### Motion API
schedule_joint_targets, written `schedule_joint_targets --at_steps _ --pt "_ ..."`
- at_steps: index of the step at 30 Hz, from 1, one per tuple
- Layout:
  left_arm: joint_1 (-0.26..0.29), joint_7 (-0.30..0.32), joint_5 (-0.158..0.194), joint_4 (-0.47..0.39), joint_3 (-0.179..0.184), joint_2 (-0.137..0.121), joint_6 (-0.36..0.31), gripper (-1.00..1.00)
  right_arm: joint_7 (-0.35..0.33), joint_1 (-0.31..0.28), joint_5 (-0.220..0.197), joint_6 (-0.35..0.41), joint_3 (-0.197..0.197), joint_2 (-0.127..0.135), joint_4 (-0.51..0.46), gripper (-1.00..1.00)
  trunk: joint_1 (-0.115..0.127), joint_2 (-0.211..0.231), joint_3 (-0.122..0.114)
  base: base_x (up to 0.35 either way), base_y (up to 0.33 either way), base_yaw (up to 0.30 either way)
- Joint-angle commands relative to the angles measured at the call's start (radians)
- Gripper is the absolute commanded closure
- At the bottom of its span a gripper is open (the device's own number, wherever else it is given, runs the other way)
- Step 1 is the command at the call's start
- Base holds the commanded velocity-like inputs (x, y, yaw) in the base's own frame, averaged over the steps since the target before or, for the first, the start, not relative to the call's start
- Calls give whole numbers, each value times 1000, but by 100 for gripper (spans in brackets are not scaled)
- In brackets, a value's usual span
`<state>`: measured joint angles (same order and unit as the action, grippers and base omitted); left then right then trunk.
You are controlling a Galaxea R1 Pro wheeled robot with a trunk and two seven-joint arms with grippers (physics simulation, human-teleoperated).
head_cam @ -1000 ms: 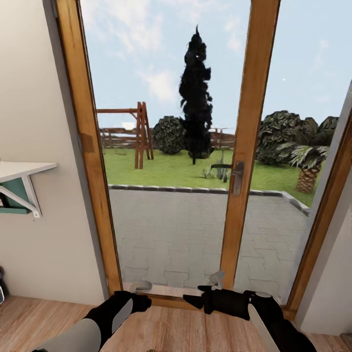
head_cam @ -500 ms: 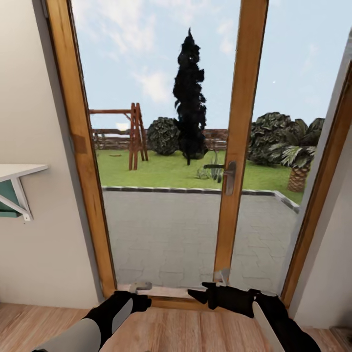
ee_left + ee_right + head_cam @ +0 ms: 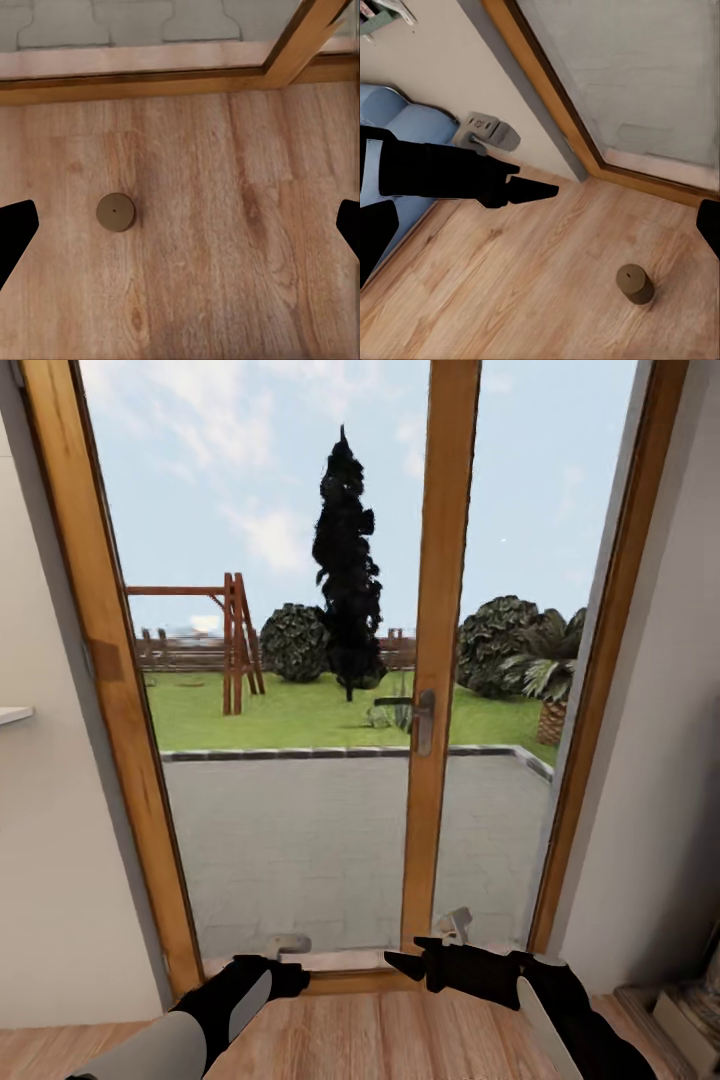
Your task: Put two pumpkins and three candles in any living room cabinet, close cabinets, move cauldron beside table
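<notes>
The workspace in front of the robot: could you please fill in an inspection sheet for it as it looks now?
Surface: wooden floor, bare planks.
Job's things: nothing seen.
Clutter: small brown round stopper standing on the floor, apart from the door frame.
Grippers: left gripper open, empty; right gripper open, empty.
Cables: nothing seen.
Surroundings: glazed wooden door with handle, shut; paved terrace, lawn and trees outside.
</notes>
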<state>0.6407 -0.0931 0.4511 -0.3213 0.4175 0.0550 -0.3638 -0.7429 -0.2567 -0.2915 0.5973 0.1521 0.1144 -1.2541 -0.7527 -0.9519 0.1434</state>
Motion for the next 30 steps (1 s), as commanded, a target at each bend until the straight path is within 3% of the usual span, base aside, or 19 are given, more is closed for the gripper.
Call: schedule_joint_targets --at_steps 1,30 --pt "1 -8 11 -3 7 -1 -4 -100 2 -1 -7 7 1 1 0 -100 0 -1 1 -7 0 -267" --pt "1 -9 11 -2 9 -1 -3 -100 2 -1 -8 7 1 1 1 -100 0 -1 -24 -24 0 -267"
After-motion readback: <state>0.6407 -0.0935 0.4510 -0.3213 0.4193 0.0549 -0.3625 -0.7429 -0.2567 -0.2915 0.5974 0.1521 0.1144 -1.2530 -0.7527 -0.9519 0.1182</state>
